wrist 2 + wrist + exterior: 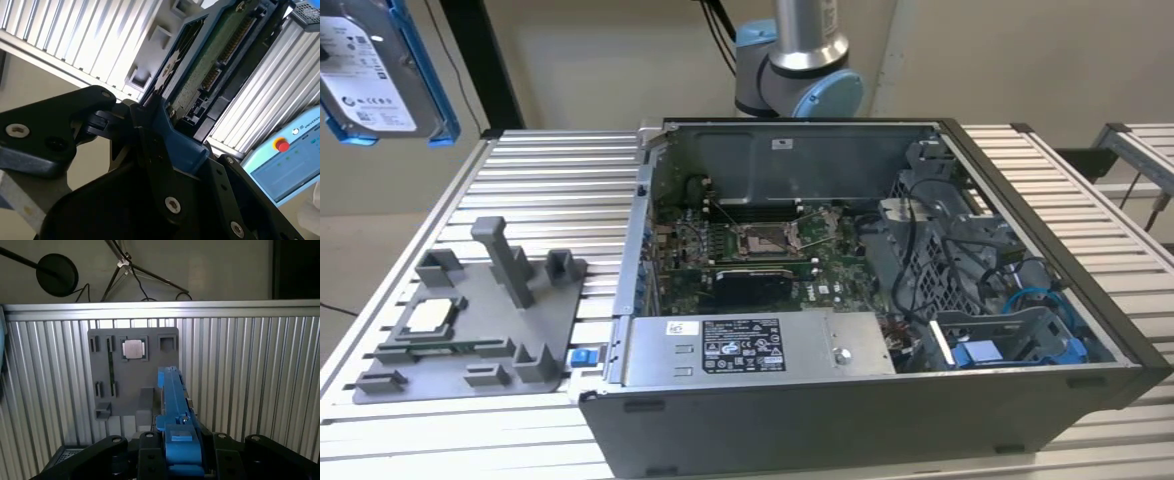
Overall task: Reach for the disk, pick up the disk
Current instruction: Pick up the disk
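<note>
The disk (pixel 374 70), a silver drive with a white label and blue rails, hangs in the air at the exterior view's upper left, well above the slatted table (pixel 547 170). In the first wrist view the disk (pixel 175 400) shows edge-on with its blue rail between the black fingers (pixel 227 457), and my gripper (pixel 182 457) is shut on it. In the second wrist view the disk (pixel 215 55) shows its green circuit-board side, with the gripper (pixel 165 145) clamped on the blue rail.
A grey fixture plate (pixel 467 330) with posts and a small square silver chip (pixel 430 315) lies on the table below the disk. An open computer case (pixel 854 300) takes up the table's middle. The arm's base (pixel 794 60) stands behind it. A pendant with a red button (pixel 283 145) lies past the table edge.
</note>
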{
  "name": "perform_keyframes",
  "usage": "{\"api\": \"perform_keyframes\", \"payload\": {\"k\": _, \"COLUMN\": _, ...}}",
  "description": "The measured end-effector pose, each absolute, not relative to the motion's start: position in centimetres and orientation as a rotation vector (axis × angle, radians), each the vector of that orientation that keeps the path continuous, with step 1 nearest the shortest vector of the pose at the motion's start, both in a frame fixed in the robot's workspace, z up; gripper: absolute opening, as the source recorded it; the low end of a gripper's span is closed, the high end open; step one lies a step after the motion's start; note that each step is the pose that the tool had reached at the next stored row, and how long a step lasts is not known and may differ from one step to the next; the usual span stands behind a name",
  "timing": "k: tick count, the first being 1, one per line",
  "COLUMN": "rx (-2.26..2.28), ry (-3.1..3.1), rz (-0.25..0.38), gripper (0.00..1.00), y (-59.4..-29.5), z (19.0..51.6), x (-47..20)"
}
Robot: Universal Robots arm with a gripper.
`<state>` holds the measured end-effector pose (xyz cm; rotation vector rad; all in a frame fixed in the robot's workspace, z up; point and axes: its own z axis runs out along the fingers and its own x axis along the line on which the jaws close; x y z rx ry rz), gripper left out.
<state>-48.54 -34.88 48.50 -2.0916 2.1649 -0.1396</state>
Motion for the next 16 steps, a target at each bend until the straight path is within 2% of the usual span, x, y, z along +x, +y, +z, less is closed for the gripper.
{"api": "perform_keyframes", "payload": {"k": 16, "rx": -2.091, "ry": 2.165, "rz": -0.140, "gripper": 0.00, "y": -34.9, "z": 48.5, "x": -47.5}}
